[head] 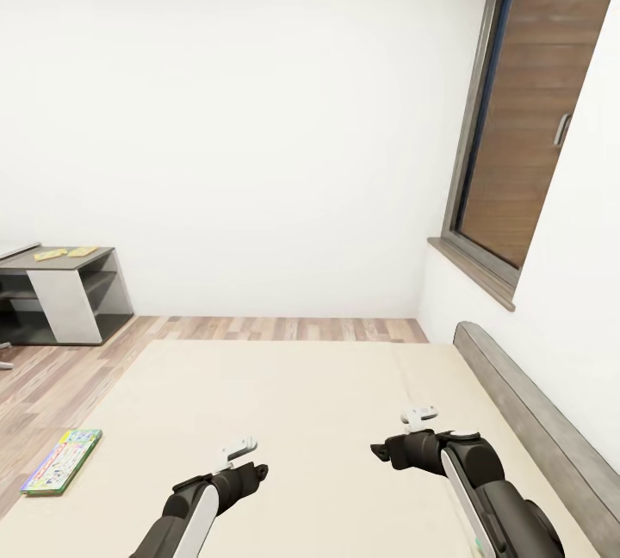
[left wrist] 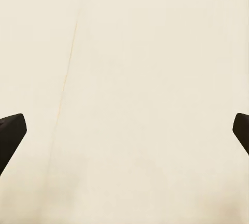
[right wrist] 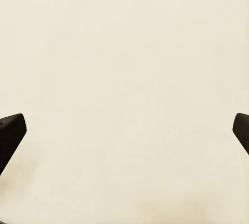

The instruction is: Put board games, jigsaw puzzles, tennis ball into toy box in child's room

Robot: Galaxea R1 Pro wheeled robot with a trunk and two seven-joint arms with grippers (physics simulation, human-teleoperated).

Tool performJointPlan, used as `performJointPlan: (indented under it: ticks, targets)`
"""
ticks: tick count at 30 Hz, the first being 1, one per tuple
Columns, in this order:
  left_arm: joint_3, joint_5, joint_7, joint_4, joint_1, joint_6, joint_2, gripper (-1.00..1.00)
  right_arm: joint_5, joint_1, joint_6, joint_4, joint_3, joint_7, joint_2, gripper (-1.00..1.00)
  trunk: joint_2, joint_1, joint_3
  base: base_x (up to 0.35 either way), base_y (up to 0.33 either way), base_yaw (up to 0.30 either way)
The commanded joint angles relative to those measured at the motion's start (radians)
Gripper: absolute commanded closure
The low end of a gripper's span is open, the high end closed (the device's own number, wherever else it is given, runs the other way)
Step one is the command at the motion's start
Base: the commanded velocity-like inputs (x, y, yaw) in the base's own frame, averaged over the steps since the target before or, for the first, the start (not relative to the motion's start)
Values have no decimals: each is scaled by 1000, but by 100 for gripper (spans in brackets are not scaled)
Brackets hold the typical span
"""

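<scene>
While both our grippers hang over the bed with fingers spread wide and holding nothing, the left gripper and right gripper face bare mattress. A board game lies at the bed's left edge, well apart from them. Beyond stand a grey cabinet, white walls and a window.
</scene>
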Motion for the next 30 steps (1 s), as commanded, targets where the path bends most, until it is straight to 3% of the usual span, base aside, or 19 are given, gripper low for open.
performJointPlan:
  ticks: [1,30]
  targets:
    - [-1,11,9,-1,0,3,0,-100,2,0,4,-1,1,3,-1,-100,-1,0,0,0,0,0]
    - [-3,9,10,-1,0,3,0,-100,2,0,4,-1,2,3,-1,-100,-1,0,0,0,-27,0]
